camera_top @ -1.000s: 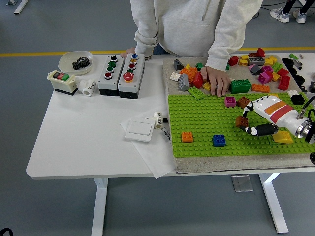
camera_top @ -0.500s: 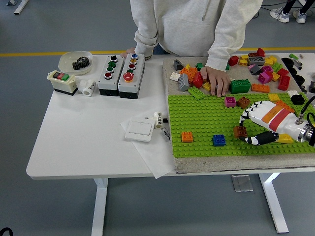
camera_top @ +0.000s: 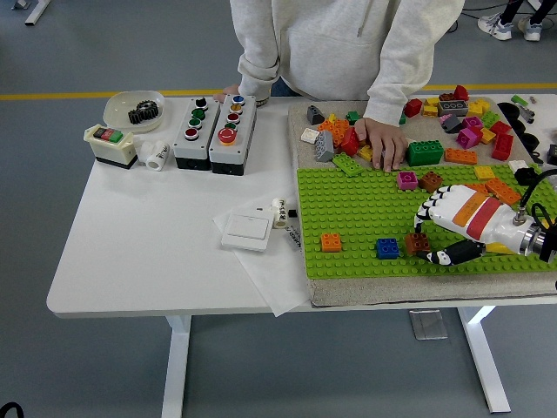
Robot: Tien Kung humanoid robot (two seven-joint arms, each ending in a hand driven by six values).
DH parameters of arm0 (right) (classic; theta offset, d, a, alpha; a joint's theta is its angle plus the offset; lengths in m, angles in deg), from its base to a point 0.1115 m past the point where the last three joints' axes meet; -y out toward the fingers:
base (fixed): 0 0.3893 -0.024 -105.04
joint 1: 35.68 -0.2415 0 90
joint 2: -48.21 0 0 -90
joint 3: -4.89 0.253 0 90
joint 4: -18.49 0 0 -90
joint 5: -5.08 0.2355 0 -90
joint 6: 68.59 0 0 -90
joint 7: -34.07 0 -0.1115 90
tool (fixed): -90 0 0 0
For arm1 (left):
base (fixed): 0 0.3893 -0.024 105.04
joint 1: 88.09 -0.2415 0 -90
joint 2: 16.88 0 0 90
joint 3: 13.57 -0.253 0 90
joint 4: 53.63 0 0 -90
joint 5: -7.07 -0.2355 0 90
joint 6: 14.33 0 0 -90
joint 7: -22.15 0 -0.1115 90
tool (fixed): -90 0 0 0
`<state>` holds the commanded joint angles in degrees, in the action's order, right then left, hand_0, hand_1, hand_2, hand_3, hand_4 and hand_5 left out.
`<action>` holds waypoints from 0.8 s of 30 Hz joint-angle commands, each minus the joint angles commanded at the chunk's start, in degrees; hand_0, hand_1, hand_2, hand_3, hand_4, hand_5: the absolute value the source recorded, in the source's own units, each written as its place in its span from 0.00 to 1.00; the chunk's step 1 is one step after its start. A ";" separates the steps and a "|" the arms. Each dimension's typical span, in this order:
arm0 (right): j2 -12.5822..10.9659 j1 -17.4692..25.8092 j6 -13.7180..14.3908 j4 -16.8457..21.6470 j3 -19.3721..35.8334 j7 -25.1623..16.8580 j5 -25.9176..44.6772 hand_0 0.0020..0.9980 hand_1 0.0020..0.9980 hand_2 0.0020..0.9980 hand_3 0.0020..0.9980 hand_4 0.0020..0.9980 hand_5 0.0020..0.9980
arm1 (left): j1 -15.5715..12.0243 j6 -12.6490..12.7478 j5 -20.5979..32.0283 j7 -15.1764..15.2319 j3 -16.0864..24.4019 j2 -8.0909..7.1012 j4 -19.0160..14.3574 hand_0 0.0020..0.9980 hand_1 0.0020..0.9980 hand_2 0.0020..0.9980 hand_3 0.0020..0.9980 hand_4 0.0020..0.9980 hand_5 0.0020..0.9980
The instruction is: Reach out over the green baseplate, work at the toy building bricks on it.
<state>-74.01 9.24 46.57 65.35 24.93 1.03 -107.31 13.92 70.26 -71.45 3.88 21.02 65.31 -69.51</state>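
Right hand [camera_top: 439, 233] has slid left and toward the near edge since a sec ago, carrying the brown brick [camera_top: 417, 242] along w/ it — brick now sits just right of the blue brick [camera_top: 387, 248], near the front of the green baseplate [camera_top: 357, 209]. Hand's fingers curl over the brown brick from above and thumb comes in below; looks pinched btwn them, brick at the fingertips on the hand's left end. Orange brick [camera_top: 331, 242] further left on the plate, apart from both. Magenta brick [camera_top: 407, 180] and another brown brick [camera_top: 431, 180] sit near the plate's far edge, behind the hand. Person at the far side rests a hand [camera_top: 381, 142] on the loose brick pile [camera_top: 344, 138], next to a big green brick [camera_top: 426, 152]. Left of the plate: white switch [camera_top: 246, 232] on paper, button boxes [camera_top: 215, 131] farther back.
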 joint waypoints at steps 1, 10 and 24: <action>0.11 -0.10 0.01 -0.11 -0.18 0.07 -0.05 0.65 0.59 0.61 0.54 0.73 0.61 | 0.03 -0.01 0.06 0.00 -0.04 -0.02 0.00 0.74 0.74 0.75 0.60 0.66 0.60; 0.88 -0.44 -0.07 -0.83 -0.72 0.32 -0.32 0.65 0.59 0.61 0.53 0.74 0.61 | 0.20 -0.05 0.27 -0.06 -0.18 -0.09 -0.03 0.74 0.74 0.74 0.60 0.66 0.60; 1.81 -0.61 -0.39 -1.06 -1.01 0.57 -0.69 0.65 0.59 0.61 0.53 0.74 0.61 | 0.25 0.05 0.31 -0.08 -0.22 -0.06 -0.01 0.74 0.74 0.74 0.60 0.66 0.60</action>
<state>-72.20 8.63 46.18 64.29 23.92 1.60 -108.00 14.17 70.31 -71.14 3.80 20.80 65.24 -69.52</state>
